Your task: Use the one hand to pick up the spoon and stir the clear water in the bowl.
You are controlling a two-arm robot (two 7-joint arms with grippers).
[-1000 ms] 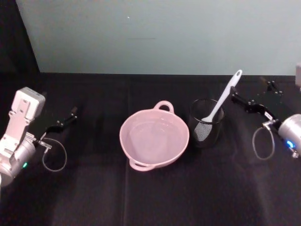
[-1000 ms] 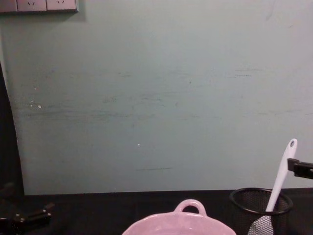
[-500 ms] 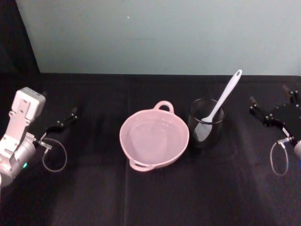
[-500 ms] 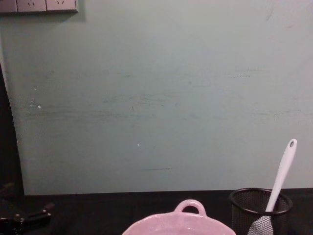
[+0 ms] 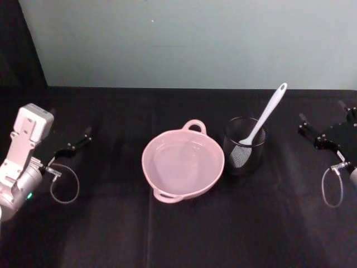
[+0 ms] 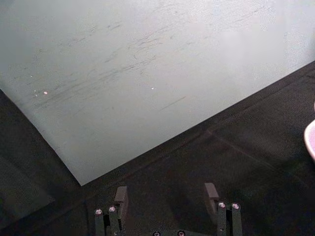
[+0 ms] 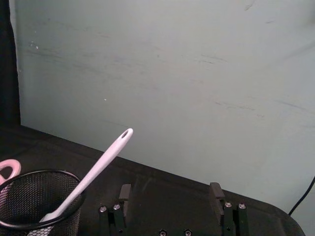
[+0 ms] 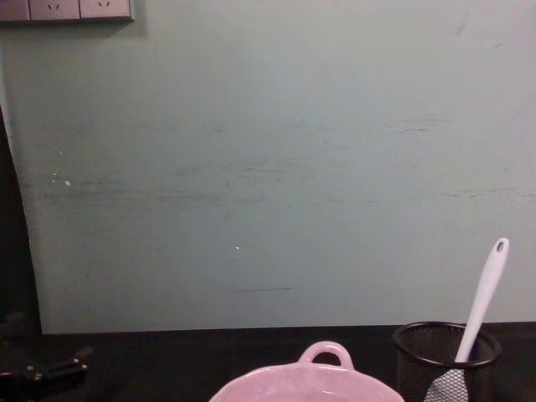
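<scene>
spoon (image 5: 262, 120) leaning in mesh cup (image 5: 244, 146), right claw (image 5: 325, 129) apart.

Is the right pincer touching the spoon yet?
Apart. The head view shows bare black table between the right pincer and the spoon, which stands in the mesh cup.

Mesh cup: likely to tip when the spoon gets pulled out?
Probably somewhat. The black mesh cup looks light, and the spoon leans on its rim, so a sideways pull could tilt or drag it. Lifting along the handle seems safer. The bowl beside it likely stays put.
</scene>
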